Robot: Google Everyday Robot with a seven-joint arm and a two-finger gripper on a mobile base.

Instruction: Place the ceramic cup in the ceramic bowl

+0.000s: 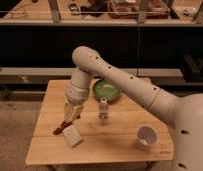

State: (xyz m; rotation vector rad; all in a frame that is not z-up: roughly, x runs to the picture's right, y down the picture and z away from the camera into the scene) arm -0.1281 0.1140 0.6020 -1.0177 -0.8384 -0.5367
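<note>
One cup (146,136), bowl (107,90) — jaws over table (110,146)

White arm (120,80) arched downward, gripper (67,120) at its end, 2 fingers pressed together
</note>
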